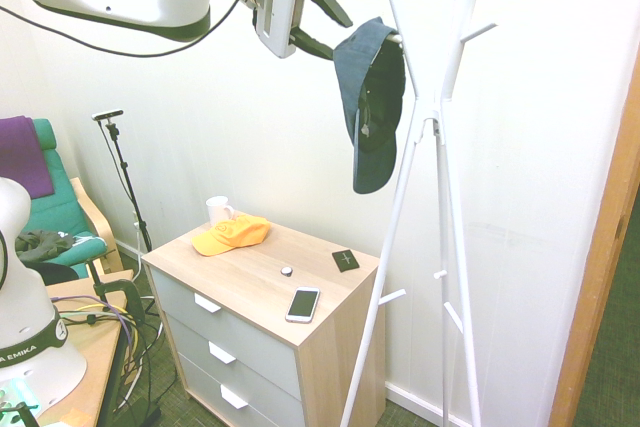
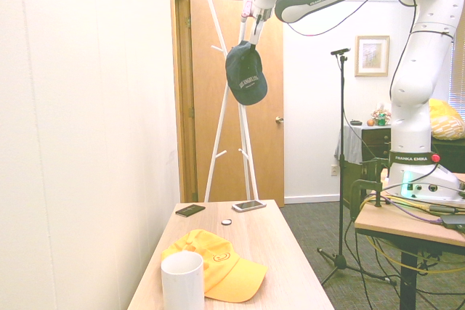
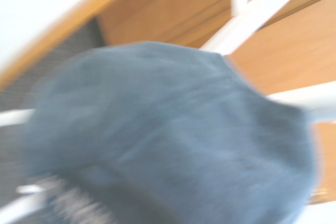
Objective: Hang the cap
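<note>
My gripper: my gripper (image 1: 335, 22) is up high beside the coat rack, its 2 fingers spread apart, their tips at the crown of the cap.
Cap: the navy cap (image 1: 372, 97) hangs at the top of the white coat rack (image 1: 440, 147), brim pointing down, white lettering facing the room in the second exterior view (image 2: 245, 74).
Contact: I cannot tell whether my fingertips touch the fabric or sit just beside it.
Wrist view: blurred navy fabric (image 3: 163, 150) fills most of it, with white rack poles and the wooden door (image 2: 269, 107) behind.
Dresser: the wooden dresser (image 1: 250, 292) below carries a yellow-orange cap (image 1: 232, 234), a white mug (image 1: 218, 210), a phone (image 1: 303, 304), a small dark card (image 1: 346, 260) and 1 small round object (image 1: 286, 270).
</note>
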Tool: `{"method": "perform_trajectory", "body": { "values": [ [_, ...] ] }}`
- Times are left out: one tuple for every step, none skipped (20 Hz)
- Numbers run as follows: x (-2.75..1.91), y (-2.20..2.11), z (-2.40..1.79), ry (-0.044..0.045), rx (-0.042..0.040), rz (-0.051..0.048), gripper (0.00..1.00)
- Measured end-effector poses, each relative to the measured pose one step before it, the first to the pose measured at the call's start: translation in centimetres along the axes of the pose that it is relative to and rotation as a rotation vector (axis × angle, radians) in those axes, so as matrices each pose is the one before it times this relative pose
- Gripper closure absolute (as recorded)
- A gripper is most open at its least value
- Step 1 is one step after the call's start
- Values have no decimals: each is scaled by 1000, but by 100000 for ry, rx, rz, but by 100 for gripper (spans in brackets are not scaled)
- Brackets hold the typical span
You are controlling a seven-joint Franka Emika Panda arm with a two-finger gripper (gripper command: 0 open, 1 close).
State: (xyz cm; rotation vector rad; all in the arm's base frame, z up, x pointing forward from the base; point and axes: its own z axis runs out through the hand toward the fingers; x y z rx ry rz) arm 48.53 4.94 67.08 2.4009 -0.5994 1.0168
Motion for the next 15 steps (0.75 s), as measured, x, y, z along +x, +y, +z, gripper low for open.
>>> {"method": "perform_trajectory", "body": {
  "values": [
    [-329, 138, -832, -4875, 4044, 1339, 0],
    [-438, 134, -974, -5176, 4089, 1471, 0],
    [-545, 95, -1010, -5355, 3776, 1642, 0],
    [-674, 178, -990, -5949, 3659, 1618, 0],
    [-663, 196, -740, -5917, 3276, 1490, 0],
    [-650, 160, -413, -6184, 2952, 1519, 0],
    [-490, 214, -94, -6132, 2581, 1663, 0],
    [-240, 256, 181, -5663, 2087, 1643, 0],
    [-92, 301, 361, -5704, 1960, 1819, 0],
    [-37, 289, 435, -5639, 1804, 2107, 0],
    [-72, 238, 458, -5611, 1513, 2112, 0],
    [-77, 202, 422, -5463, 1247, 1999, 0],
    [-35, 221, 429, -5172, 723, 2351, 0],
    [89, 176, 424, -3420, 8, 2321, 0],
    [322, 124, 389, -1309, -338, 1712, 0]
  ]
}}
